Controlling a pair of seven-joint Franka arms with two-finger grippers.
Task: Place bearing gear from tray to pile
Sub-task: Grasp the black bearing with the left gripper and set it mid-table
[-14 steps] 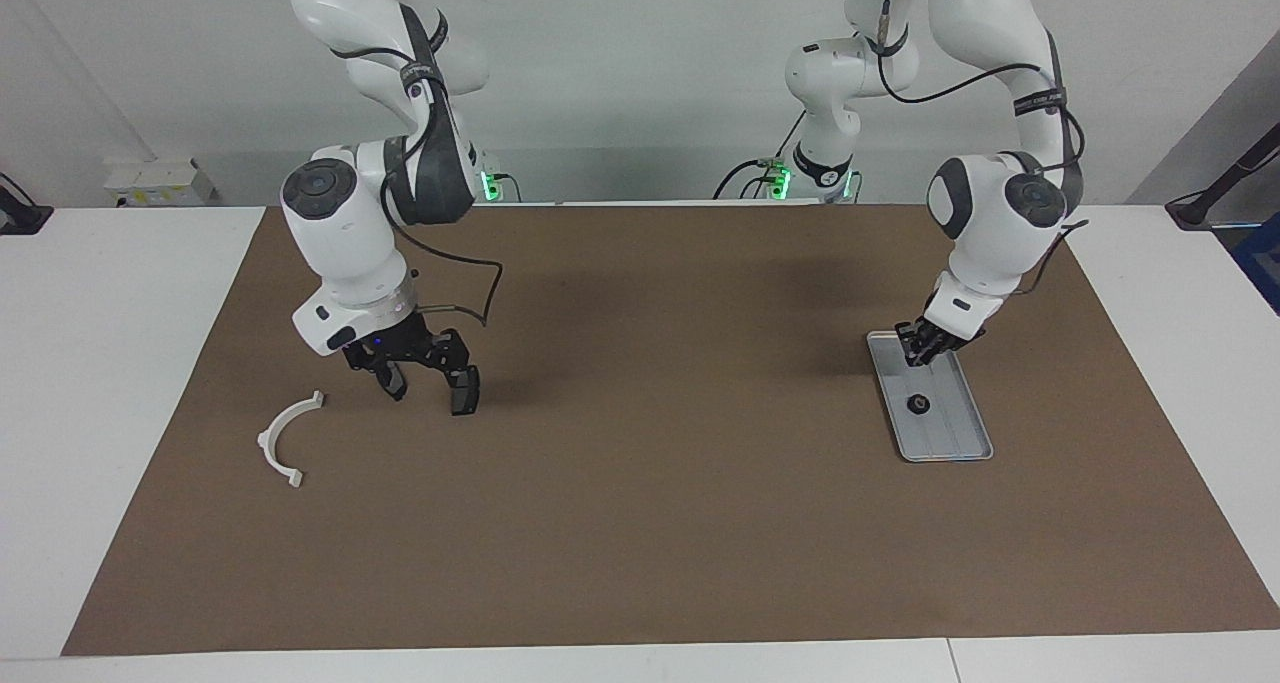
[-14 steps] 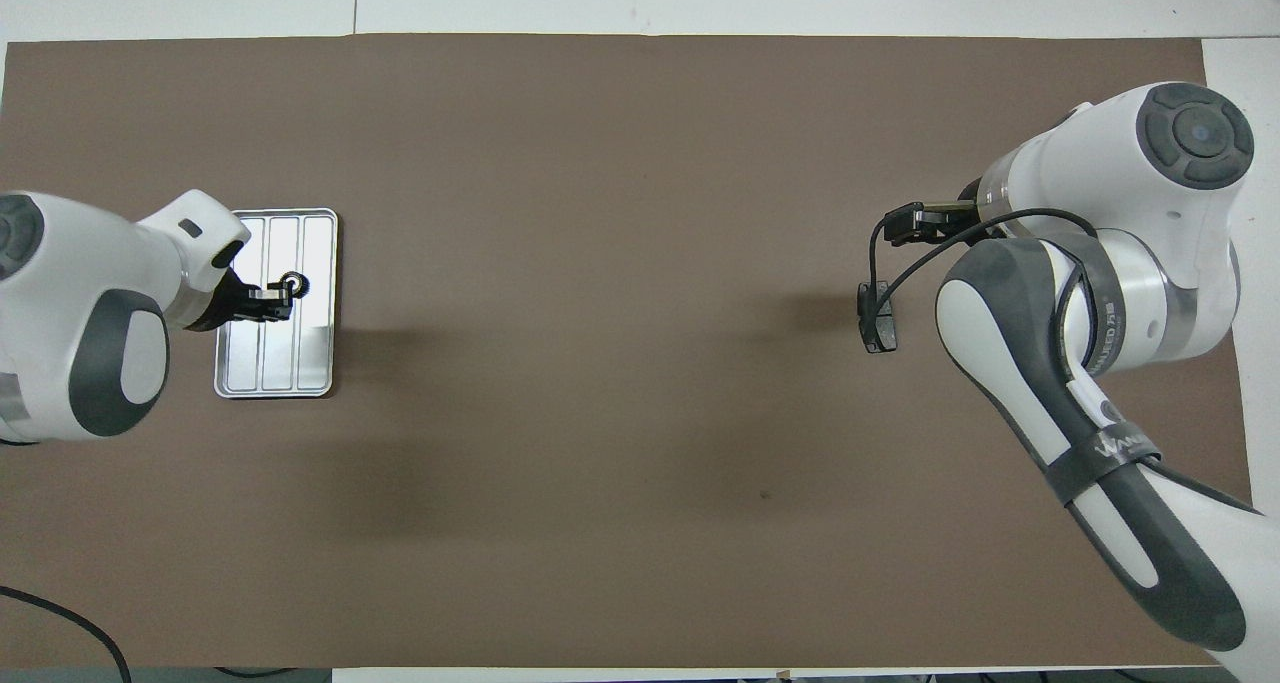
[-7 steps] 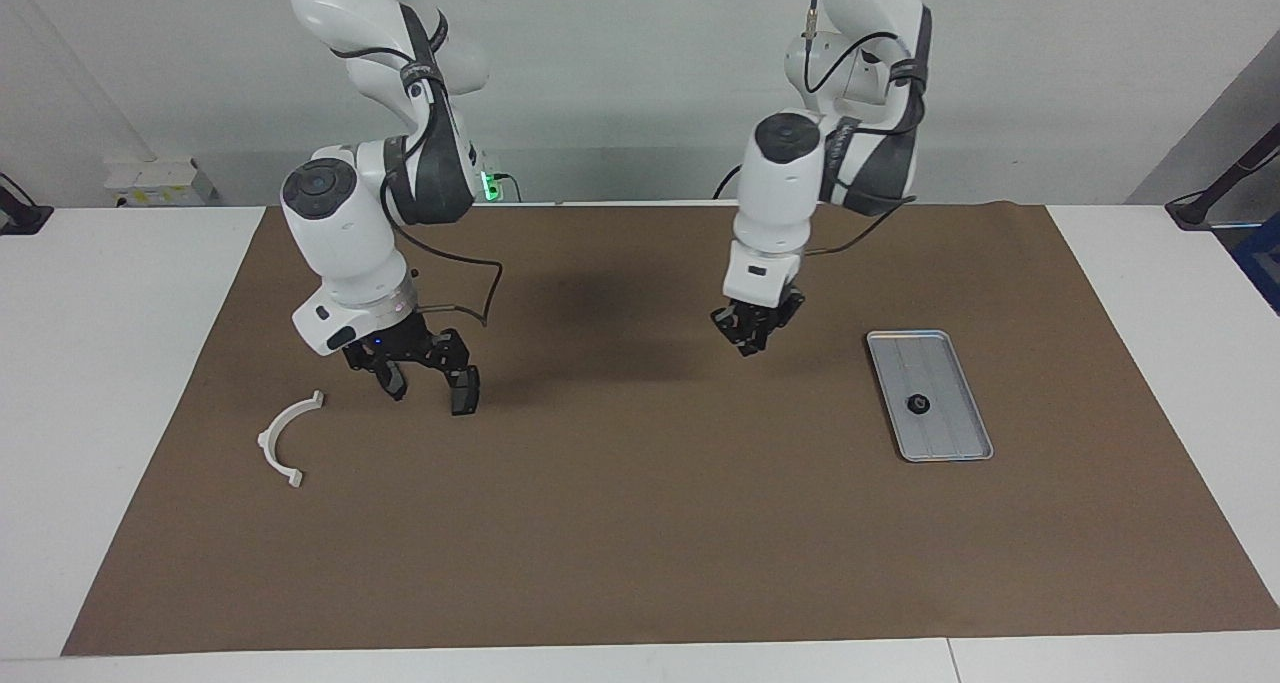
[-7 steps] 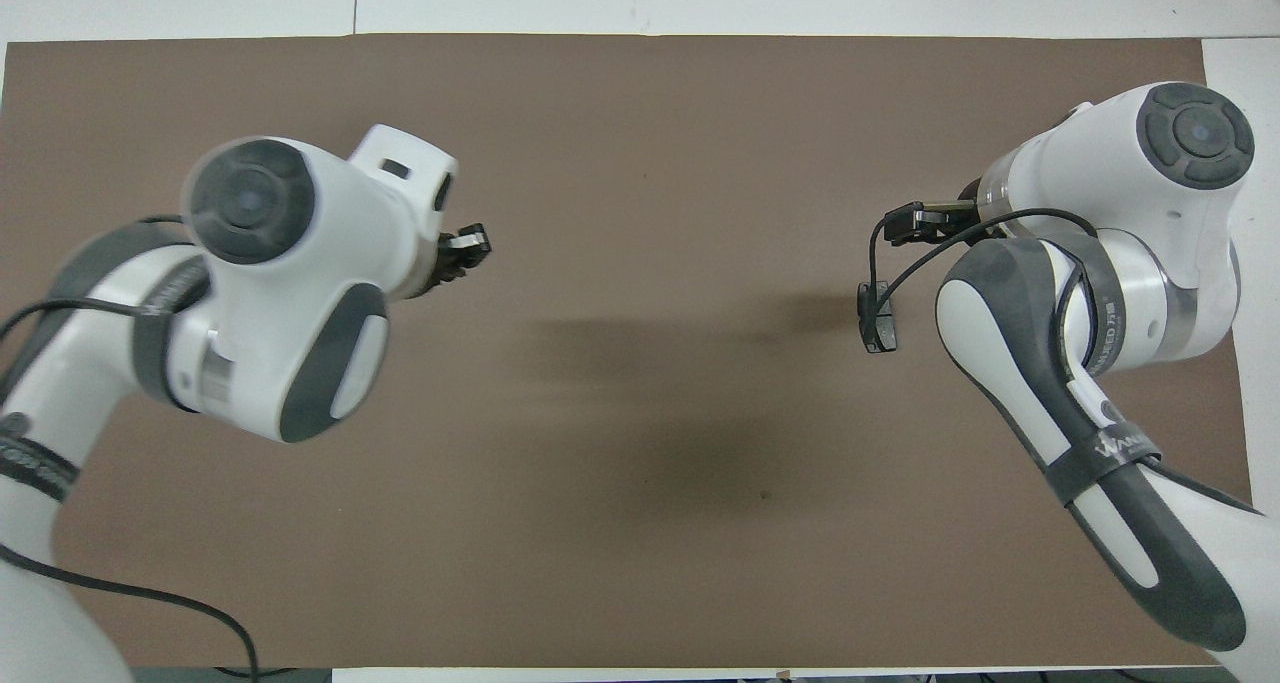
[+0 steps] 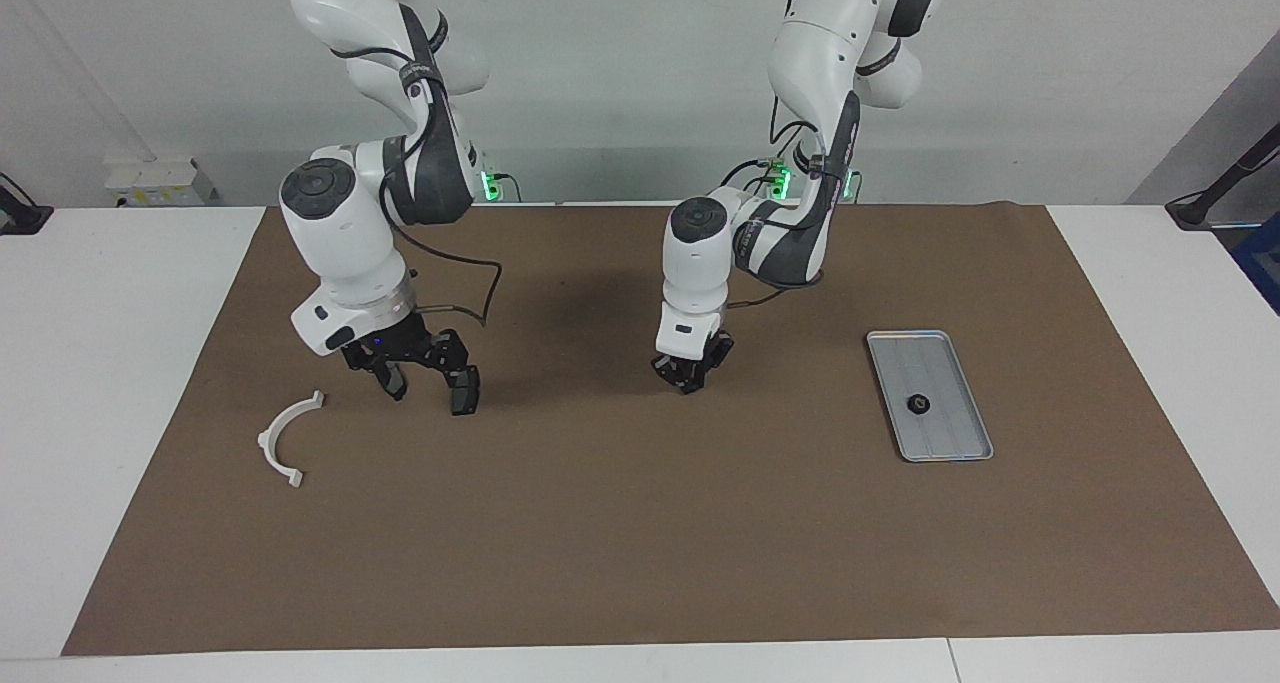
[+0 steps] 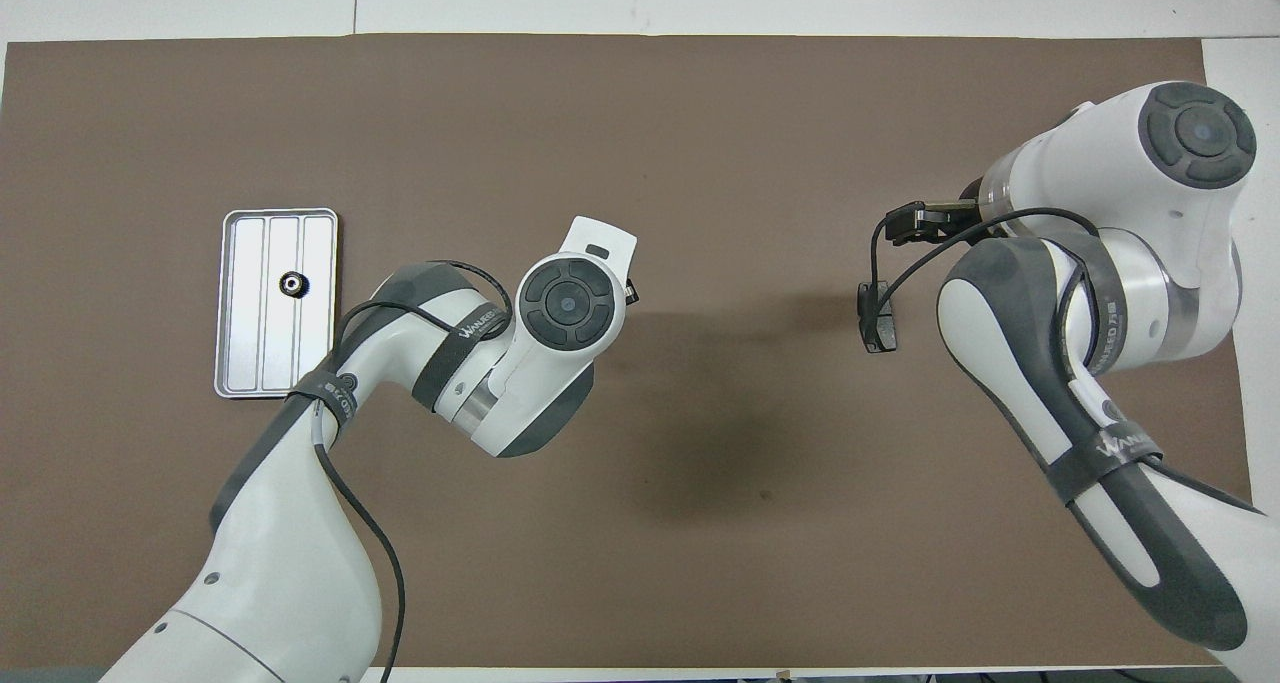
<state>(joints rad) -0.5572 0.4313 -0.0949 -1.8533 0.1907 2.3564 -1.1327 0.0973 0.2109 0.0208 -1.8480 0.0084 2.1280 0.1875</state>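
Observation:
The small dark bearing gear (image 5: 917,404) lies in the silver tray (image 5: 945,441) toward the left arm's end of the table; the gear (image 6: 292,283) and the tray (image 6: 260,363) also show in the overhead view. The white half-ring bracket (image 5: 283,433) lies on the mat toward the right arm's end. No brake pads show. My left gripper (image 5: 690,374) hangs low over the middle of the mat with its fingers slightly apart and nothing visible between them. My right gripper (image 5: 427,383) is open and empty, low over the mat beside the bracket, and shows in the overhead view (image 6: 890,268).
A brown mat (image 5: 640,523) covers most of the white table. A cable (image 5: 480,293) loops off the right arm's wrist. In the overhead view the right arm hides the bracket and the left arm's wrist hides its own gripper.
My left arm has swung from over the tray to the middle of the mat and come lower. The gear has stayed in the tray. The right arm has not moved.

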